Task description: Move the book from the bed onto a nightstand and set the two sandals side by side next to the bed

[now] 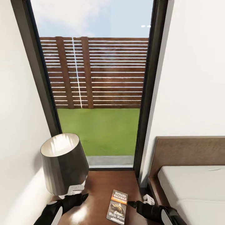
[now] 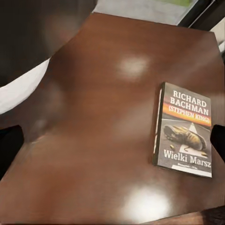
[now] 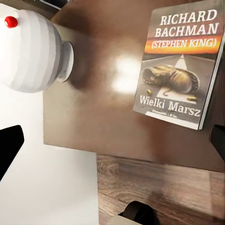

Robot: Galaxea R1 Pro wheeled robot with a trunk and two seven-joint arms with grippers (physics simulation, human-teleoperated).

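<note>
the book (image 1: 118,207) lies flat on the glossy top of the nightstand (image 1: 100,187), cover up, toward the side nearest the bed (image 1: 190,187). nothing rests on it and neither gripper touches it. its cover reads "richard bachman" in white, then "(stephen king)" on an orange band, and lower down "wielki marsz" in white; a worn shoe on a road is pictured between the band and the title. a line of smaller print under the title is too small to read.

on the same nightstand top stands a lamp (image 1: 64,164) with a dark pleated shade, pale inside, beside the wall (image 1: 18,125); the right wrist view shows its white ribbed base (image 3: 30,51) with a small red knob (image 3: 11,21). the lamp and the book are apart, with bare wood between them.

the left gripper (image 1: 82,197) hangs over the nightstand just below the lampshade, and the right gripper (image 1: 132,204) sits just beside the book's edge on the bed side. in both wrist views the dark fingertips (image 3: 9,147) show at opposite edges with a broad gap, so both pincers stand wide, holding nothing.

behind the nightstand a tall dark-framed window (image 1: 150,93) looks onto grass and a slatted brown fence. wood-plank floor (image 3: 154,187) shows beside the nightstand.
</note>
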